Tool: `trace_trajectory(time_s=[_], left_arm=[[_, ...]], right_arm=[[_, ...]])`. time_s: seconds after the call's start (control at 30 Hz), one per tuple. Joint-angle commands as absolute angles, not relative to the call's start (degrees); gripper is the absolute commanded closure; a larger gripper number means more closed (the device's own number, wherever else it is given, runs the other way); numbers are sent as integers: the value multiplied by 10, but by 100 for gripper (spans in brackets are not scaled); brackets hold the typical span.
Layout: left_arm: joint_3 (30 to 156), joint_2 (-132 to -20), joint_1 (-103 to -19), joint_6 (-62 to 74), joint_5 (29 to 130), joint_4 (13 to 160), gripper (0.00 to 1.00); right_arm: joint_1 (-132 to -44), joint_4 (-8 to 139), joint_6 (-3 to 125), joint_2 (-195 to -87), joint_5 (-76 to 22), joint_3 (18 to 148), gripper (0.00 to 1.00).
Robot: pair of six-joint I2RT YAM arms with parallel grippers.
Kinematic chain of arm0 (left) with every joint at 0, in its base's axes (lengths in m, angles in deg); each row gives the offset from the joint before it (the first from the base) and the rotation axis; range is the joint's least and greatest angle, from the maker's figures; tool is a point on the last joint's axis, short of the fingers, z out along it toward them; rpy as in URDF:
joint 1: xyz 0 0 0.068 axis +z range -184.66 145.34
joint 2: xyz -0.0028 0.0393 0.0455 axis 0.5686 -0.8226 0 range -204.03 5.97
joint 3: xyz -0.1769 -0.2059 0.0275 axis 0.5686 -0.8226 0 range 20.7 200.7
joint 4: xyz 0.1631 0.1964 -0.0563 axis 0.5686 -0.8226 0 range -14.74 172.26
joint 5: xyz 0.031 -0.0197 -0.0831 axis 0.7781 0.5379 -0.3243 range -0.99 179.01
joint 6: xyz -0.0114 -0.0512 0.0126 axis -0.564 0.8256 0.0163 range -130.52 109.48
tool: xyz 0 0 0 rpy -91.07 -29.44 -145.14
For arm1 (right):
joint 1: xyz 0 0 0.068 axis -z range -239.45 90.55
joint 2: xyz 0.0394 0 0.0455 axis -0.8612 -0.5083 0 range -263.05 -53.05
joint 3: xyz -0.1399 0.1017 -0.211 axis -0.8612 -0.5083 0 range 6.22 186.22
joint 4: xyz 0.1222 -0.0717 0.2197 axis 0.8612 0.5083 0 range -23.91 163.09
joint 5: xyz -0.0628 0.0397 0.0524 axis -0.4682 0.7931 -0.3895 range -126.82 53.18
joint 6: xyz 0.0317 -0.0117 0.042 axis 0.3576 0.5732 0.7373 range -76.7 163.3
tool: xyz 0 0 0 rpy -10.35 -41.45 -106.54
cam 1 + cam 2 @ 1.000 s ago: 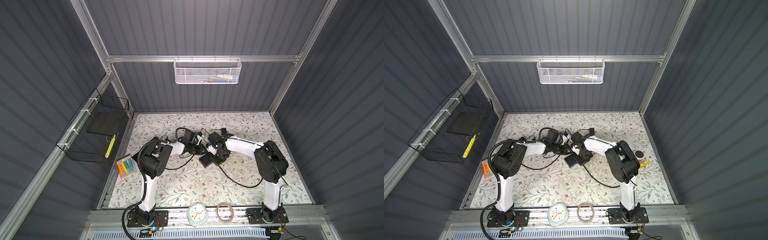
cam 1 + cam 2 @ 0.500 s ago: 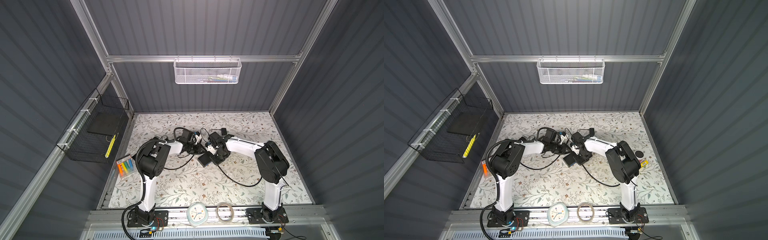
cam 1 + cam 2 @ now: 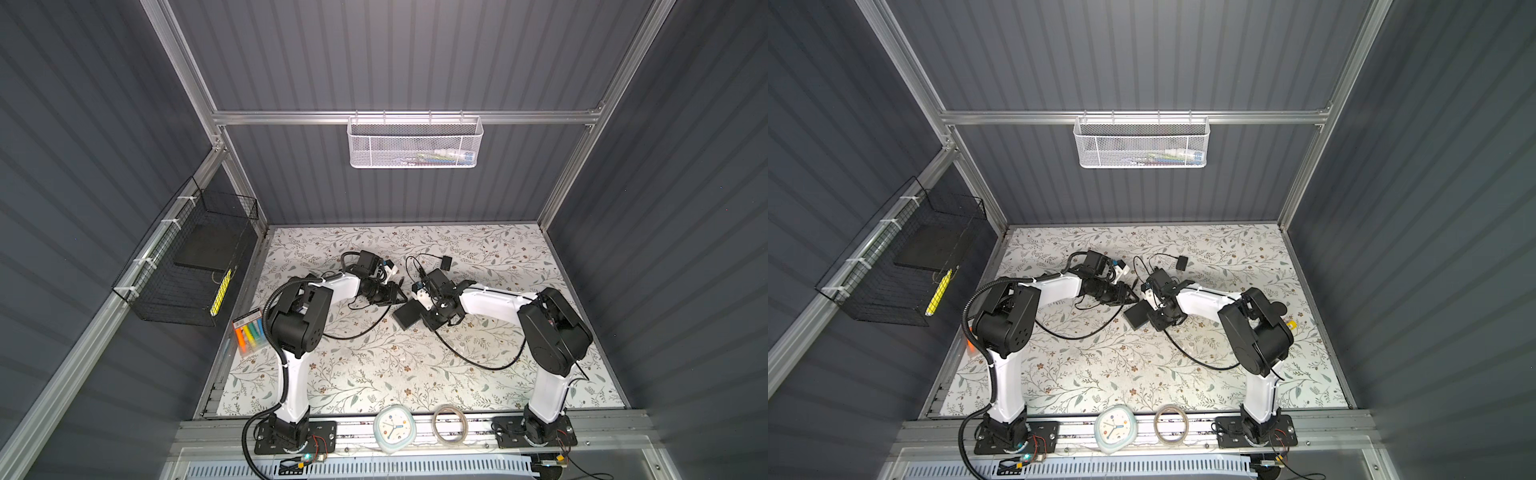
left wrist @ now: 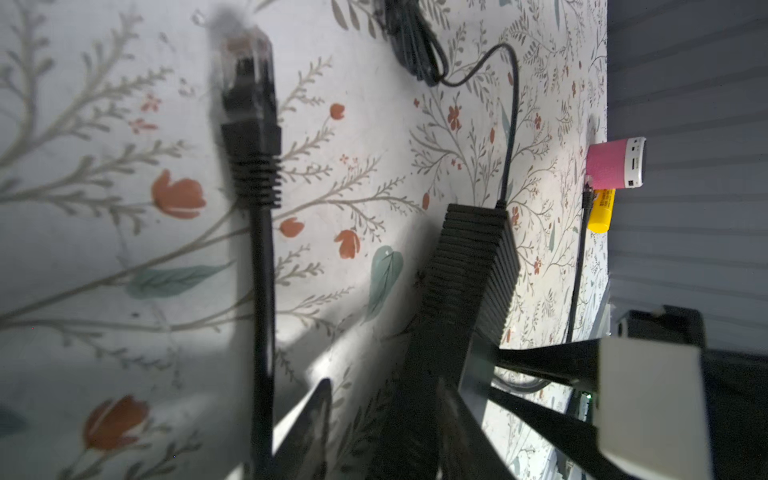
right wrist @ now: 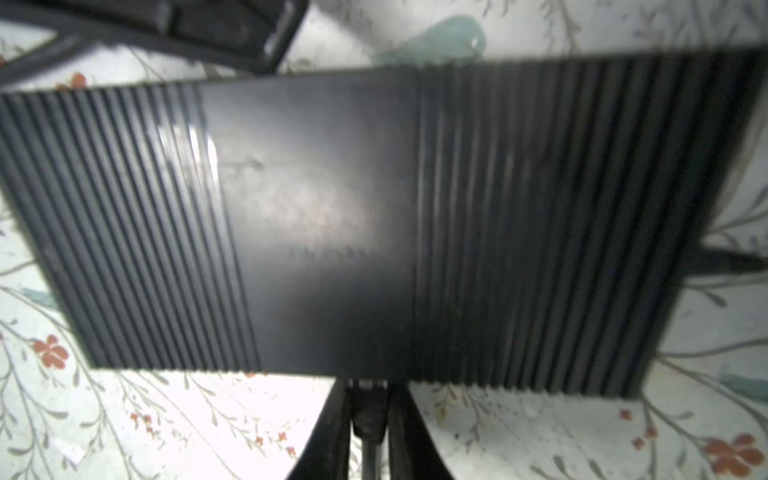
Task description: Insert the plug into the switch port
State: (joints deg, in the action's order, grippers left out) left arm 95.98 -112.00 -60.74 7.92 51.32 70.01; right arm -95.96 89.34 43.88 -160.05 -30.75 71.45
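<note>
Over the last second the left gripper (image 3: pixel 400 293) has spread its jaws. Both arms and the black box (image 3: pixel 407 318) sit almost where they were, about the middle of the table (image 3: pixel 374 374). Those jaws now stand apart with nothing between them, just beside one end of the box. That suggests the arm was there to brace the box against a push.

The right gripper (image 5: pixel 370 392) meets the box's long edge from the other side. Its fingers lie close on either side of the plug (image 5: pixel 370 415), whose nose meets that edge. Whether they pinch the plug or have just slackened, I cannot tell. Held square to the edge like this, the plug can travel straight in, and it looks seated or very nearly so.

The switch port itself is hidden under the box's ribbed top, so the depth of insertion cannot be read. The right wrist view is blurred, and in both top views the right gripper covers the joint. A second plug (image 4: pixel 247 95) lies loose on the table near the left fingers, its cable cut off by the frame.
</note>
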Motion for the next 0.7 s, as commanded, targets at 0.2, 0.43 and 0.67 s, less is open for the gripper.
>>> trace_trajectory(time_s=[0.2,0.43,0.67], left_arm=[[997,-1109,-602,96,504,694,48],[1006,-1078,-597,97,542,689,34],[988,-980,-577,70,717,664,0]], right_arm=[[-960,850,453,-1580,-319,677,76],[-958,854,451,-1548,-346,662,63],[-935,865,443,-1487,-362,657,1]])
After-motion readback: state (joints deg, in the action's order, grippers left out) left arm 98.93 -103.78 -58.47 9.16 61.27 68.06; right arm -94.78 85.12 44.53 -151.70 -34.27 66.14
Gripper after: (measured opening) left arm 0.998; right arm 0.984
